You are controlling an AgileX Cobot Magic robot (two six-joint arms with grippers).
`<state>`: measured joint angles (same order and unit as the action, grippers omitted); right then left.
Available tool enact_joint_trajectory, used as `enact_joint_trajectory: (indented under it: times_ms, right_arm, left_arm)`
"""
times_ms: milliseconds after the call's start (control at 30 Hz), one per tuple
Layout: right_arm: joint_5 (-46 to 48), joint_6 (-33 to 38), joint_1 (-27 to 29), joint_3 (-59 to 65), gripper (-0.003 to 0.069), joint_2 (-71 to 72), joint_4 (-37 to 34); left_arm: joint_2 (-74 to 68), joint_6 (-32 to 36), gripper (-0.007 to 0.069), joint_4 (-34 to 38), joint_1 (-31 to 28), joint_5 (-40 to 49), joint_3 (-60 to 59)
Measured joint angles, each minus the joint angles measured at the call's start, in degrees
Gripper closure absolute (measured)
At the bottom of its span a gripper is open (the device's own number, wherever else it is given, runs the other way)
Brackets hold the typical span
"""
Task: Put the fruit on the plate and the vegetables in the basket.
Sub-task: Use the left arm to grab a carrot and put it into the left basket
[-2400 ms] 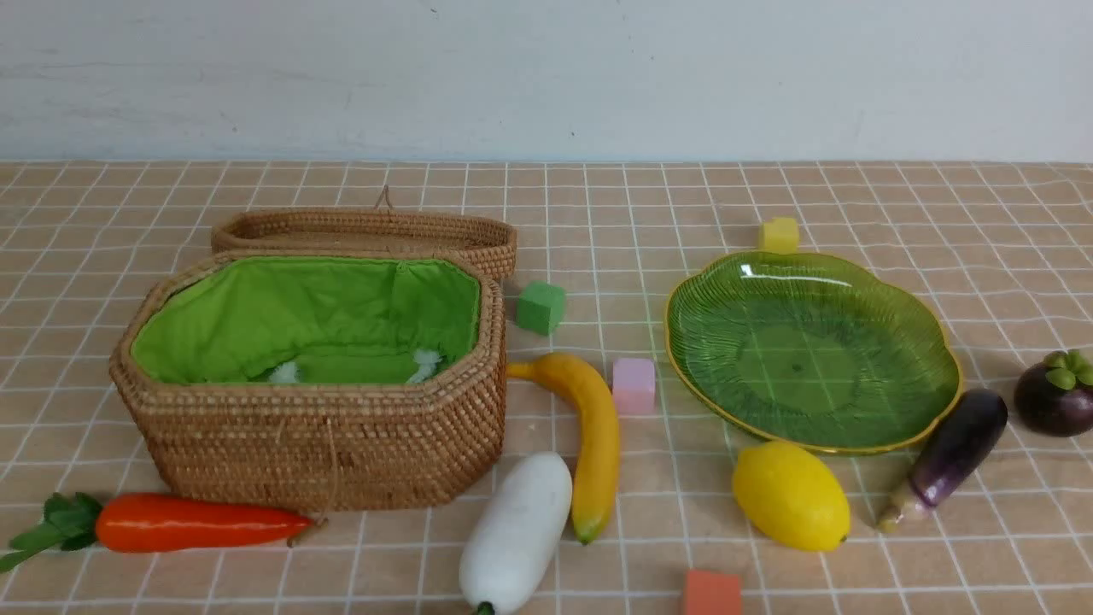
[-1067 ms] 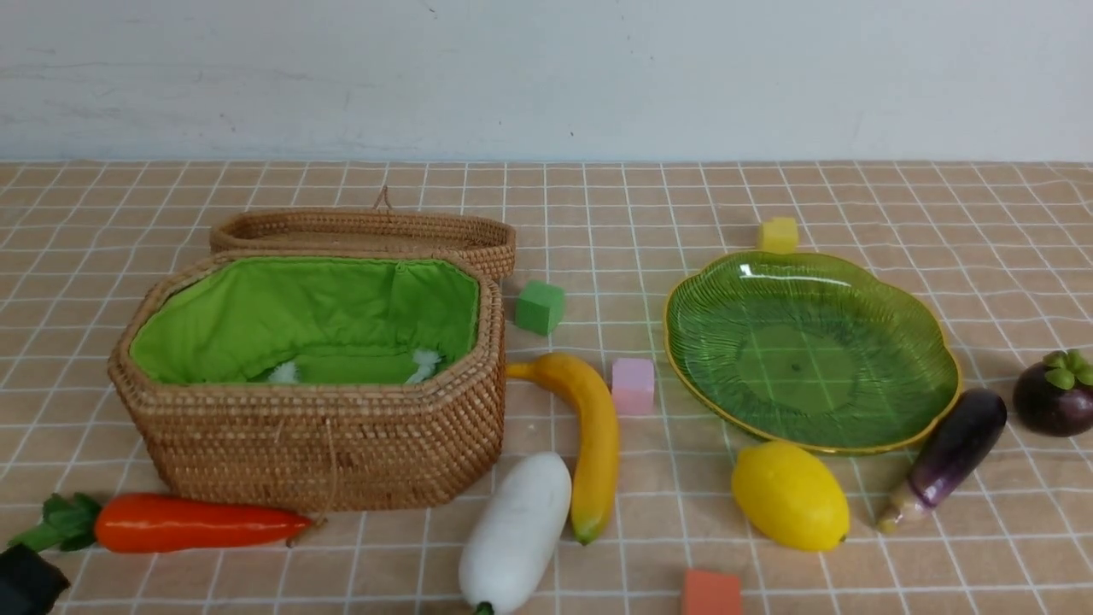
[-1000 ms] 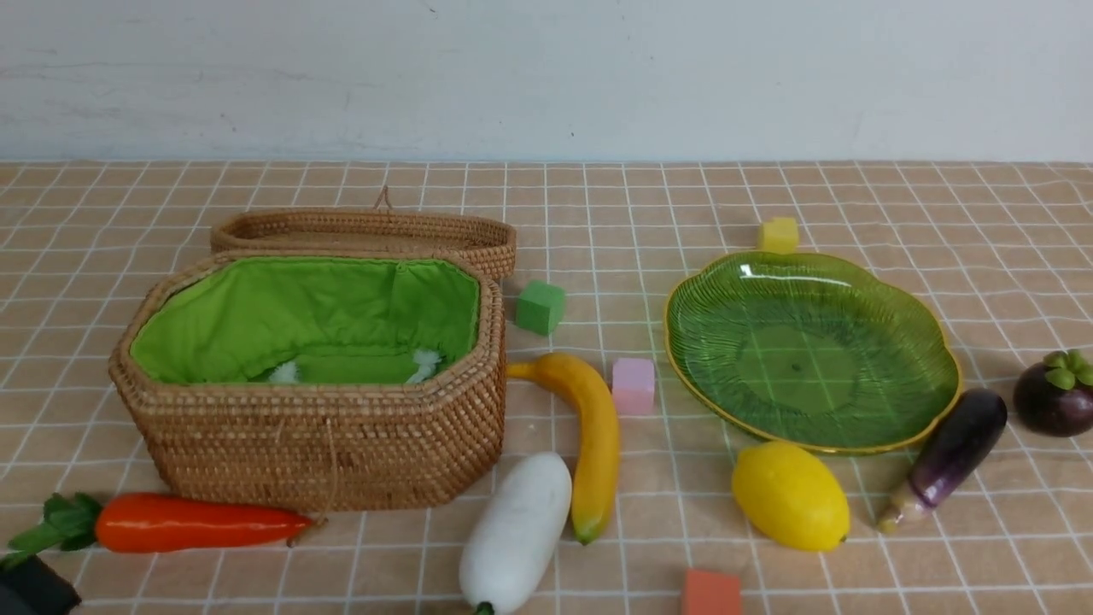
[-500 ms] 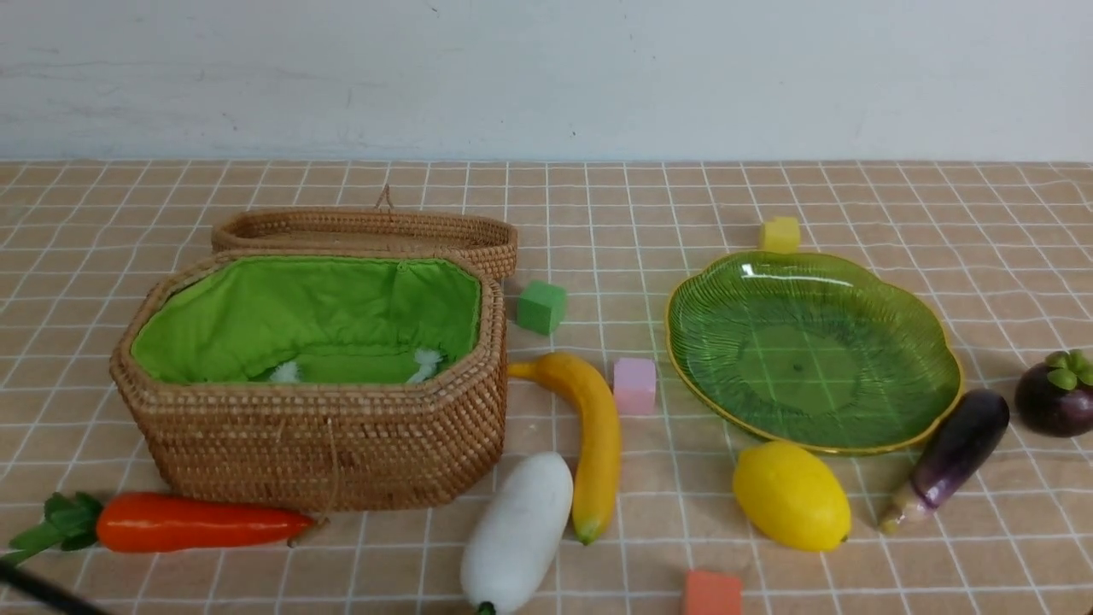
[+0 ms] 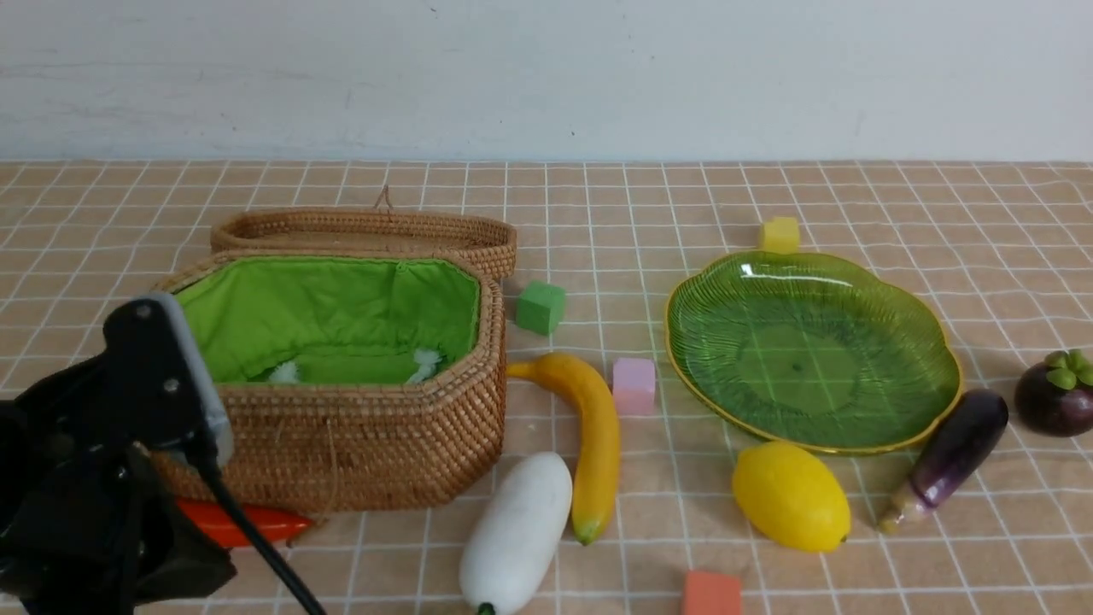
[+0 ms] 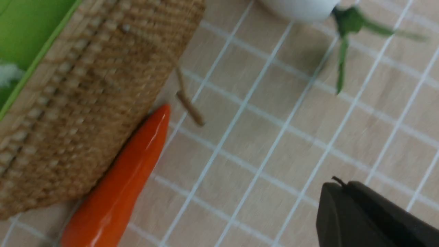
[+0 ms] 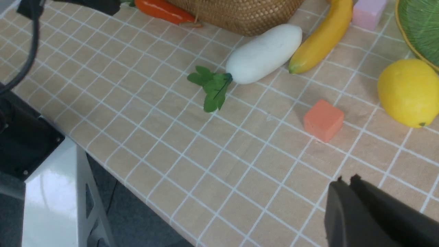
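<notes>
Front view: the orange carrot [image 5: 248,523] seems the likely first pick; the left tool [image 6: 347,188] should open, straddle its thick body and lift clear of the wicker basket [image 5: 376,448]. The carrot lies just beside that basket's near wall, apart from the left tool's closed, empty tips. The right tool [image 7: 349,182] looks closed, empty, away from the white radish [image 5: 517,534].
</notes>
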<state>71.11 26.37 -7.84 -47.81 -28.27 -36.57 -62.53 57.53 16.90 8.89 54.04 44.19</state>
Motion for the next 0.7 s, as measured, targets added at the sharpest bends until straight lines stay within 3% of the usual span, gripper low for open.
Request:
enact_joint_trajectory:
  times_ms: [133, 300, 433, 567, 700]
  right_arm:
    - [0.8, 0.0, -2.4, 0.0, 0.0620, 0.0, 1.0]
    - [0.9, 0.0, -4.2, 0.0, 0.0613, 0.0, 2.2]
    - [0.9, 0.1, -4.5, 0.0, 0.0613, 0.0, 2.2]
    - [1.0, 0.2, -4.5, 0.0, 0.0613, 0.0, 2.2]
    - [1.0, 0.2, -4.5, 0.0, 0.0610, 0.0, 2.2]
  left_arm:
    - [-3.2, -3.0, 0.0529, -8.6, -0.2, -0.2, 0.0]
    - [-9.2, -12.1, 0.0247, -19.3, -3.4, -5.8, 0.0]
    - [-12.9, -11.8, 0.0091, -23.6, -4.6, -12.7, 0.0]
    - [-16.5, -10.4, 0.0027, -27.6, -4.7, -17.2, 0.0]
    - [-19.4, -10.2, 0.0024, -29.9, -4.7, -18.8, 0.0]
